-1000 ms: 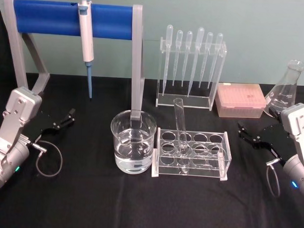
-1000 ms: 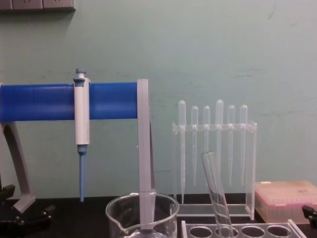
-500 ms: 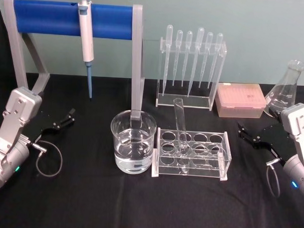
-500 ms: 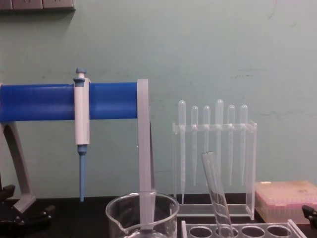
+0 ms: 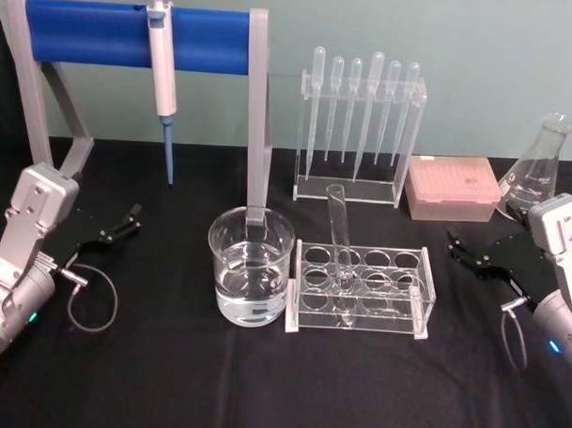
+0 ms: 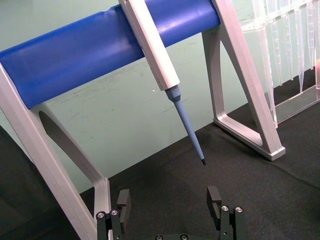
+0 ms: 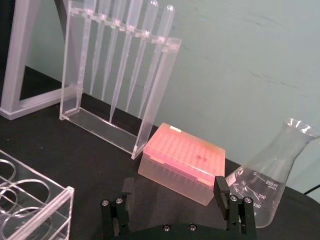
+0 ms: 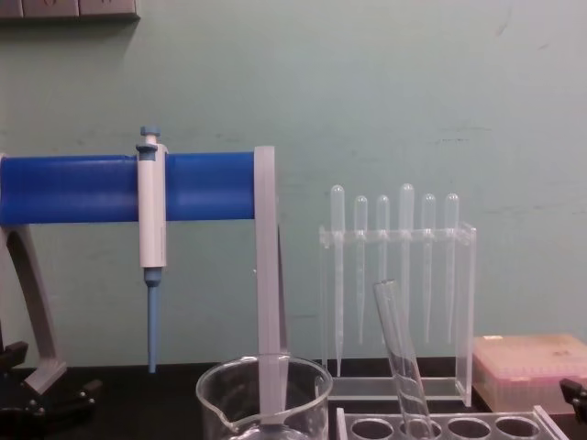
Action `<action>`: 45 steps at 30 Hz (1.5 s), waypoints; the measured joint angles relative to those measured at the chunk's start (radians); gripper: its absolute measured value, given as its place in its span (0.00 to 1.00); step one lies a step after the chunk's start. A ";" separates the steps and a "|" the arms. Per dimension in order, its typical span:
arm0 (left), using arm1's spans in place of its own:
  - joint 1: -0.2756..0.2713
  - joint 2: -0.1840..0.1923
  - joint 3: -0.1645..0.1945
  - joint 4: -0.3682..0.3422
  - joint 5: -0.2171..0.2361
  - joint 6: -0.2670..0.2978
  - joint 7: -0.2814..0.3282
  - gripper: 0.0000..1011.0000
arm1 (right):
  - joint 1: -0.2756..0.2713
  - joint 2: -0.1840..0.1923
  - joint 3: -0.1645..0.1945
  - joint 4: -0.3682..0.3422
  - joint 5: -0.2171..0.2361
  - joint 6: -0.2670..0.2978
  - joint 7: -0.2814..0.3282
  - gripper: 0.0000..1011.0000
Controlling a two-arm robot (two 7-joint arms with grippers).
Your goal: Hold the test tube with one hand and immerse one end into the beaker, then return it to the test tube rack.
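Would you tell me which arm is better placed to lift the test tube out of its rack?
Right, probably. The right gripper, open, sits off the right end of the rack, a clear reach from the test tube. The left gripper, also open, is farther off, with the beaker in between.

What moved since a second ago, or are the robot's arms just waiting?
Nothing visibly changed. The clear glass test tube leans in the clear round-holed rack, the wide glass beaker of clear liquid stands beside the rack, and the black left gripper and right gripper stay open at the table's sides.
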 joint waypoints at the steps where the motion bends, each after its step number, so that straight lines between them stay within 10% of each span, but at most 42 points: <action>1: 0.000 0.000 0.000 0.000 0.000 0.000 0.000 0.99 | -0.005 0.002 0.003 -0.007 -0.002 0.000 -0.001 0.99; 12: 0.000 0.000 0.000 0.000 0.000 0.000 0.000 0.99 | -0.171 0.070 0.076 -0.211 -0.001 0.046 -0.038 0.99; 23: 0.000 0.000 0.000 0.000 0.000 0.000 0.000 0.99 | -0.276 0.106 0.120 -0.387 0.146 0.115 0.106 0.99; 32: 0.000 0.000 0.000 0.000 0.000 0.000 0.000 0.99 | -0.162 0.069 0.061 -0.384 0.224 0.222 0.318 0.99; 45: 0.000 0.000 0.000 0.000 0.000 0.000 0.000 0.99 | 0.040 -0.019 -0.011 -0.269 0.186 0.338 0.455 0.99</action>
